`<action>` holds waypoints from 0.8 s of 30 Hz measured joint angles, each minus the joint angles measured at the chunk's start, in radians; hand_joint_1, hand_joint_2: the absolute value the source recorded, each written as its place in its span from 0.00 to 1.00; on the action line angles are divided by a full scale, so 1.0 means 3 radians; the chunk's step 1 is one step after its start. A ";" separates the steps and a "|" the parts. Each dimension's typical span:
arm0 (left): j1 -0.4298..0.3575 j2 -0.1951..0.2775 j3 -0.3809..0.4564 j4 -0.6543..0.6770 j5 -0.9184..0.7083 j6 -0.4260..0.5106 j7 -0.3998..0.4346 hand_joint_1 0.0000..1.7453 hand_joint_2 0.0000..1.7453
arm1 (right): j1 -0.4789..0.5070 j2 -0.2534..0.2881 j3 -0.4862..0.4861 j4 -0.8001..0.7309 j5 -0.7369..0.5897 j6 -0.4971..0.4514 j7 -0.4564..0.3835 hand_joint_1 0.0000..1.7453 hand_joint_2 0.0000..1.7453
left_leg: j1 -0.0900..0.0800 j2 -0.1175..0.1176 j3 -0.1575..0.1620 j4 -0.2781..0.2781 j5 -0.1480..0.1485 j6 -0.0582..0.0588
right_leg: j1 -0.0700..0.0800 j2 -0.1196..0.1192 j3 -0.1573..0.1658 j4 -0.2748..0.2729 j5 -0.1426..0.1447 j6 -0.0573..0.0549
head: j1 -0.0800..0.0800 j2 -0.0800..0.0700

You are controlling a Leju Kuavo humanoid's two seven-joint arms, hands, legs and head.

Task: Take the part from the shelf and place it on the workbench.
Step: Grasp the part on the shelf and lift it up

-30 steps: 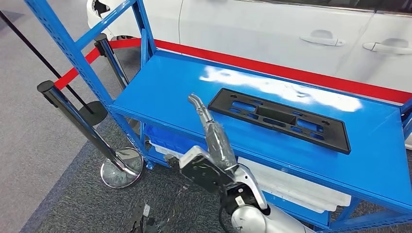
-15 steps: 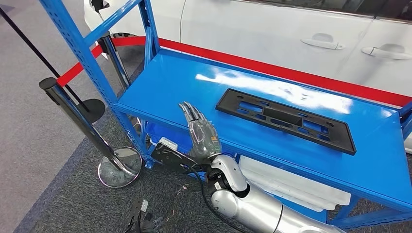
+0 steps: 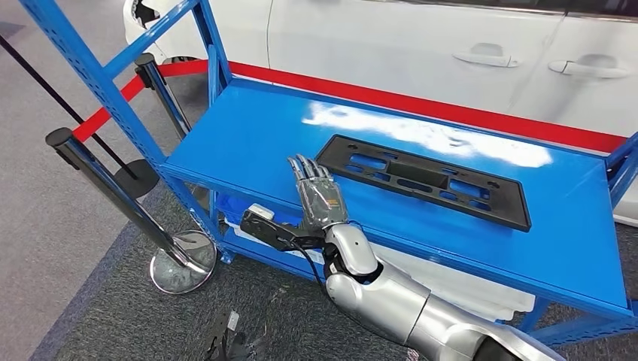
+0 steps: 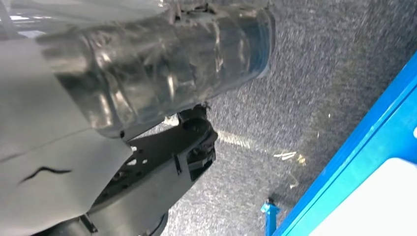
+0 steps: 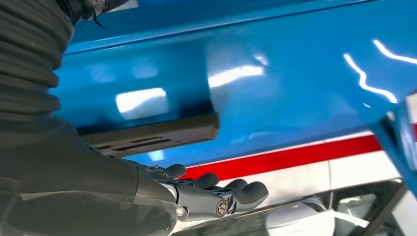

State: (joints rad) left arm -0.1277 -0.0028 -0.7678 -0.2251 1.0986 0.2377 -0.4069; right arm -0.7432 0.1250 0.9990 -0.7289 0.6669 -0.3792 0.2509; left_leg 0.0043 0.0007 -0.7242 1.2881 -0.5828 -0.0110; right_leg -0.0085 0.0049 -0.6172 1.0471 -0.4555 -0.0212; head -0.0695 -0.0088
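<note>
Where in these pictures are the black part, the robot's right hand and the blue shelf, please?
black part [image 3: 421, 180]: head view, on its recessed middle.
right hand [image 3: 320, 199]: head view, on the back of the hand.
blue shelf [image 3: 256, 143]: head view, on a bare patch of its top.

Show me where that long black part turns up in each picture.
Head view: the black part lies flat on the blue shelf, right of centre.
Right wrist view: one end of it shows close up against the shelf's surface.
Left wrist view: I cannot make it out.
Shared landmark: the blue shelf.
</note>
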 joint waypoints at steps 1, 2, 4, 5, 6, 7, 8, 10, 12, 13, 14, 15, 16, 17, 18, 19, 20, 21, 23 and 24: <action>0.0002 -0.0006 0.0000 0.0000 0.0000 -0.0001 0.0001 0.00 0.00 | -0.0006 0.0002 0.0006 0.0049 0.0012 0.0001 0.0015 0.00 1.00 | 0.0000 0.0000 -0.0029 0.0053 0.0016 0.0002 | 0.0004 0.0003 0.0001 0.0001 -0.0001 -0.0002 | -0.0001 0.0000; 0.0002 -0.0012 0.0000 0.0000 0.0001 -0.0004 0.0003 0.00 0.00 | -0.0013 0.0004 0.0010 0.0094 0.0031 0.0003 0.0039 0.00 1.00 | 0.0000 -0.0001 0.0002 -0.0022 0.0090 0.0009 | 0.0006 0.0009 0.0002 0.0002 -0.0002 -0.0003 | 0.0000 0.0000; 0.0002 -0.0020 0.0000 0.0000 0.0002 -0.0010 0.0008 0.00 0.00 | -0.0046 0.0009 0.0012 0.0167 0.0087 0.0008 0.0118 0.00 1.00 | -0.0003 -0.0008 0.0193 -0.0443 0.0318 0.0037 | 0.0006 0.0027 0.0007 0.0001 -0.0004 -0.0002 | 0.0000 0.0000; 0.0001 -0.0024 -0.0001 0.0000 0.0004 -0.0013 0.0011 0.00 0.00 | -0.0074 0.0009 0.0013 0.0204 0.0124 0.0009 0.0172 0.00 1.00 | -0.0013 -0.0014 0.0287 -0.0637 0.0393 0.0052 | 0.0007 0.0035 0.0004 -0.0001 -0.0003 0.0004 | 0.0001 0.0000; 0.0002 -0.0031 -0.0001 0.0000 0.0005 -0.0015 0.0014 0.00 0.00 | -0.0102 0.0007 0.0013 0.0243 0.0161 0.0009 0.0230 0.00 1.00 | -0.0023 -0.0019 0.0352 -0.0778 0.0428 0.0069 | 0.0007 0.0041 -0.0003 -0.0003 -0.0001 0.0012 | -0.0001 0.0000; 0.0004 -0.0037 -0.0002 0.0000 0.0008 -0.0017 0.0017 0.00 0.00 | -0.0127 0.0001 0.0013 0.0285 0.0199 0.0010 0.0292 0.00 1.00 | -0.0034 -0.0023 0.0378 -0.0839 0.0423 0.0081 | 0.0006 0.0044 -0.0013 -0.0007 0.0004 0.0024 | -0.0002 0.0000; 0.0008 -0.0043 -0.0003 0.0001 0.0011 -0.0020 0.0020 0.00 0.00 | -0.0150 -0.0011 0.0013 0.0327 0.0237 0.0011 0.0357 0.00 1.00 | -0.0044 -0.0023 0.0387 -0.0857 0.0419 0.0091 | 0.0006 0.0046 -0.0020 -0.0011 0.0011 0.0039 | -0.0004 0.0000; 0.0021 -0.0059 -0.0004 0.0002 0.0016 -0.0030 0.0029 0.00 0.00 | -0.0200 -0.0059 0.0013 0.0403 0.0316 0.0016 0.0496 0.00 1.00 | -0.0033 -0.0020 0.0403 -0.0904 0.0433 0.0121 | 0.0003 0.0041 -0.0033 0.0003 -0.0005 0.0076 | -0.0005 0.0000; 0.0028 -0.0085 -0.0004 0.0003 0.0019 -0.0042 0.0036 0.00 0.00 | -0.0270 -0.0129 0.0013 0.0474 0.0391 0.0028 0.0630 0.00 1.00 | -0.0018 -0.0014 0.0423 -0.0944 0.0454 0.0156 | 0.0003 0.0030 -0.0113 0.0179 -0.0117 0.0106 | -0.0002 0.0000; 0.0030 -0.0100 -0.0006 0.0003 0.0022 -0.0048 0.0038 0.00 0.00 | -0.0301 -0.0172 0.0013 0.0504 0.0422 0.0043 0.0689 0.00 1.00 | -0.0020 -0.0011 0.0426 -0.0946 0.0456 0.0166 | 0.0002 0.0026 -0.0199 0.0359 -0.0205 0.0115 | -0.0001 0.0000; 0.0032 -0.0112 -0.0010 0.0003 0.0024 -0.0053 0.0040 0.00 0.00 | -0.0321 -0.0216 0.0013 0.0530 0.0450 0.0062 0.0739 0.00 1.00 | -0.0021 -0.0010 0.0426 -0.0944 0.0454 0.0175 | 0.0002 0.0024 -0.0301 0.0571 -0.0295 0.0123 | 0.0000 0.0000; 0.0035 -0.0122 -0.0017 0.0003 0.0026 -0.0058 0.0043 0.00 0.00 | -0.0332 -0.0262 0.0013 0.0552 0.0478 0.0085 0.0780 0.00 1.00 | -0.0021 -0.0009 0.0426 -0.0940 0.0451 0.0181 | 0.0000 0.0023 -0.0397 0.0755 -0.0352 0.0131 | 0.0000 0.0000; 0.0040 -0.0132 -0.0025 0.0003 0.0026 -0.0061 0.0046 0.00 0.00 | -0.0338 -0.0310 0.0013 0.0570 0.0506 0.0107 0.0811 0.00 1.00 | -0.0020 -0.0009 0.0426 -0.0935 0.0446 0.0183 | -0.0004 0.0022 -0.0454 0.0852 -0.0355 0.0139 | 0.0000 0.0000; 0.0044 -0.0138 -0.0033 0.0003 0.0026 -0.0065 0.0048 0.00 0.00 | -0.0349 -0.0358 0.0013 0.0584 0.0536 0.0126 0.0831 0.00 1.00 | -0.0018 -0.0009 0.0426 -0.0925 0.0439 0.0184 | -0.0009 0.0019 -0.0452 0.0827 -0.0300 0.0144 | 0.0000 0.0000; 0.0048 -0.0146 -0.0039 0.0003 0.0027 -0.0067 0.0050 0.00 0.00 | -0.0368 -0.0406 0.0013 0.0595 0.0566 0.0147 0.0844 0.00 1.00 | -0.0016 -0.0009 0.0426 -0.0908 0.0427 0.0182 | -0.0016 0.0015 -0.0388 0.0678 -0.0192 0.0149 | 0.0000 0.0000; 0.0050 -0.0154 -0.0045 0.0003 0.0027 -0.0070 0.0051 0.00 0.00 | -0.0394 -0.0454 0.0013 0.0601 0.0598 0.0167 0.0854 0.00 1.00 | -0.0013 -0.0009 0.0426 -0.0886 0.0409 0.0175 | -0.0022 0.0008 -0.0290 0.0460 -0.0089 0.0153 | 0.0000 0.0000; 0.0051 -0.0160 -0.0050 0.0003 0.0028 -0.0072 0.0051 0.00 0.00 | -0.0423 -0.0500 0.0013 0.0605 0.0630 0.0186 0.0861 0.00 1.00 | -0.0019 -0.0010 0.0418 -0.0860 0.0390 0.0164 | -0.0025 0.0002 -0.0193 0.0266 -0.0017 0.0156 | 0.0002 0.0000; 0.0052 -0.0166 -0.0056 0.0004 0.0028 -0.0073 0.0053 0.00 0.00 | -0.0449 -0.0541 0.0013 0.0607 0.0658 0.0203 0.0866 0.00 1.00 | -0.0025 -0.0011 0.0408 -0.0833 0.0374 0.0151 | -0.0025 0.0002 -0.0126 0.0131 0.0020 0.0151 | 0.0002 0.0000; 0.0055 -0.0171 -0.0069 0.0006 0.0029 -0.0076 0.0057 0.00 0.00 | -0.0473 -0.0623 0.0013 0.0606 0.0701 0.0244 0.0872 0.00 1.00 | -0.0038 -0.0011 0.0390 -0.0807 0.0365 0.0125 | -0.0015 0.0007 -0.0094 0.0068 0.0014 0.0132 | 0.0001 0.0000; 0.0059 -0.0172 -0.0078 0.0007 0.0030 -0.0077 0.0058 0.00 0.00 | -0.0480 -0.0668 0.0013 0.0604 0.0714 0.0277 0.0874 0.00 1.00 | -0.0038 -0.0012 0.0386 -0.0803 0.0365 0.0116 | -0.0015 0.0012 -0.0100 0.0064 0.0019 0.0114 | -0.0001 0.0000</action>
State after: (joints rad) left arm -0.1100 -0.0544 -0.7911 -0.2231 1.1075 0.2145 -0.3895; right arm -0.8872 -0.0755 1.0029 -0.5476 0.8810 -0.2962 0.5131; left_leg -0.0071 -0.0028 -0.6084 1.0472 -0.4732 0.0239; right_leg -0.0131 0.0086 -0.6471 1.0665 -0.4497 0.0131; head -0.0699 -0.0088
